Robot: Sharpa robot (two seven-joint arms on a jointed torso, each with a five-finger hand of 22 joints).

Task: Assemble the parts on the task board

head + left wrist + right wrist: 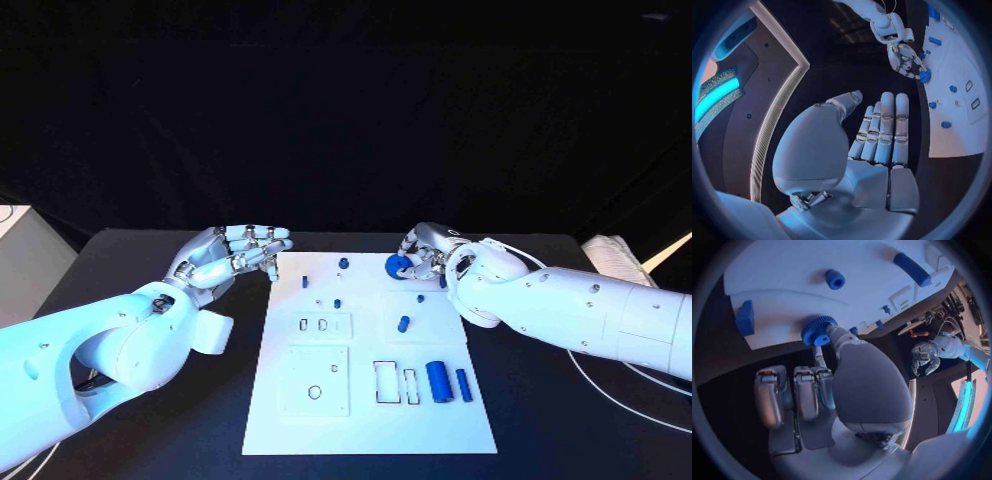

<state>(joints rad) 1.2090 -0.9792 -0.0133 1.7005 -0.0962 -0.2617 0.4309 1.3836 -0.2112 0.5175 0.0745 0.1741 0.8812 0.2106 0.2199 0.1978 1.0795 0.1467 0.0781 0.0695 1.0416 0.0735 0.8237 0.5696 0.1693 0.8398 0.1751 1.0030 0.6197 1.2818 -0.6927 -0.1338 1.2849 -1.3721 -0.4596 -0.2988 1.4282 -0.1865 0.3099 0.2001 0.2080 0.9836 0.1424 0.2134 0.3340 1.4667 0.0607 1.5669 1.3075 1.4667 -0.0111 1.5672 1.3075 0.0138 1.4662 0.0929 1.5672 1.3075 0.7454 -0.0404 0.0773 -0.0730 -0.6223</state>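
Your right hand (427, 256) pinches the blue gear (397, 266) at the task board's (368, 425) far edge; that shallow fingertip hold could let it tip or slip. Your left hand (231, 256) hovers empty, fingers apart, beside the board's far-left corner.

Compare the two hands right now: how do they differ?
The right hand pinches a blue gear at the board's far edge; the left hand holds nothing. The left hand's fingers lie straight and side by side beside the board's far left corner; the right hand's fingers curl in. Both are silver, on white arms.
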